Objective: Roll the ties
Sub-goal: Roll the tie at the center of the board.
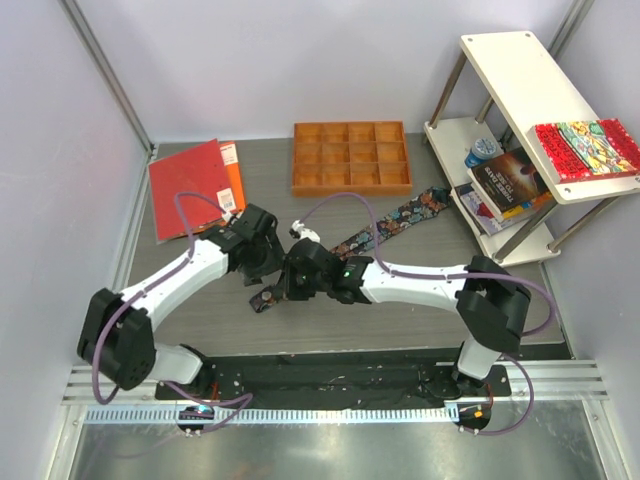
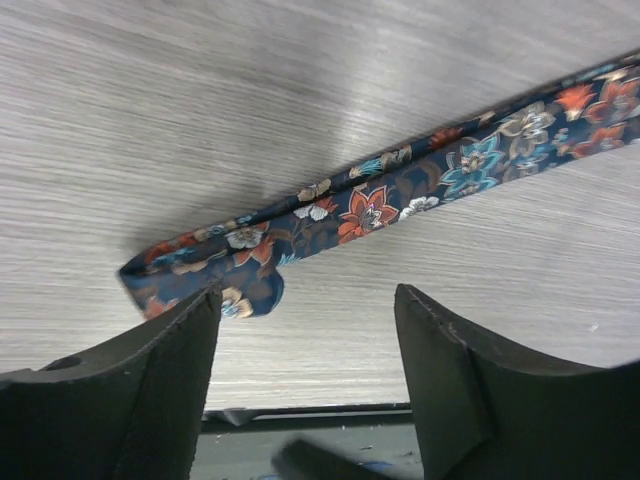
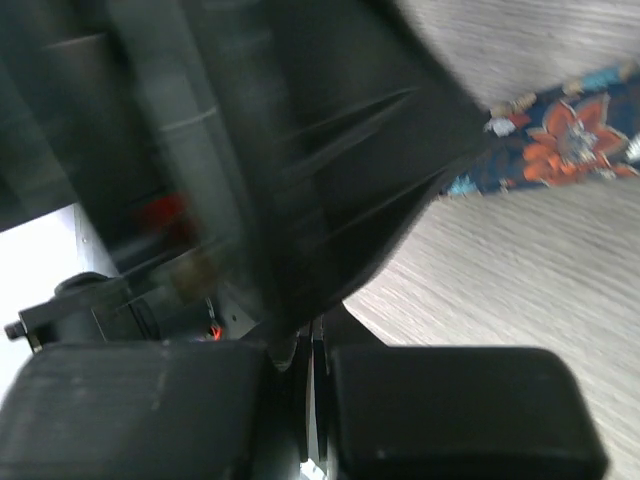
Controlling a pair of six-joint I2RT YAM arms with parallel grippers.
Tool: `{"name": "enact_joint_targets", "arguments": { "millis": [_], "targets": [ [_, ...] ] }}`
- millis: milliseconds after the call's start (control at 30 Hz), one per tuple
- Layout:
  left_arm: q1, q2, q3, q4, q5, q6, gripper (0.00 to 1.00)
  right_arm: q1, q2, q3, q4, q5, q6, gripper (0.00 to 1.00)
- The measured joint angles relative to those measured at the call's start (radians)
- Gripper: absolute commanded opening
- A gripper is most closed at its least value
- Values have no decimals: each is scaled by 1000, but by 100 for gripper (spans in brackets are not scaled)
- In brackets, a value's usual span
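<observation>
Left wrist view: the left end effector (image 2: 308, 300) hangs released, jaws spread above the tie (image 2: 370, 205) on the table (image 2: 200, 100); the right end effector (image 3: 312, 352) is clenched

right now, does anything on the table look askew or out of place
The tie stands out. It lies slantwise across the table, unrolled, and its near end looks folded over on itself just ahead of the open left claw. Nothing looks spilled or damaged.
</observation>
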State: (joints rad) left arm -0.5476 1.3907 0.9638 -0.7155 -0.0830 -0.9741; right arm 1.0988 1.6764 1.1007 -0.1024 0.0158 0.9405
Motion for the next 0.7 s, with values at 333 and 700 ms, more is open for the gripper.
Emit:
{"name": "enact_joint_targets", "arguments": {
  "millis": [333,700],
  "targets": [
    [186,-229,-35,-83,8,76,74,-26,143,114,3,-65,0,2],
    [234,-376,-192,-135,44,110,74,-66,240,150,6,-115,-6,1]
  ]
}}
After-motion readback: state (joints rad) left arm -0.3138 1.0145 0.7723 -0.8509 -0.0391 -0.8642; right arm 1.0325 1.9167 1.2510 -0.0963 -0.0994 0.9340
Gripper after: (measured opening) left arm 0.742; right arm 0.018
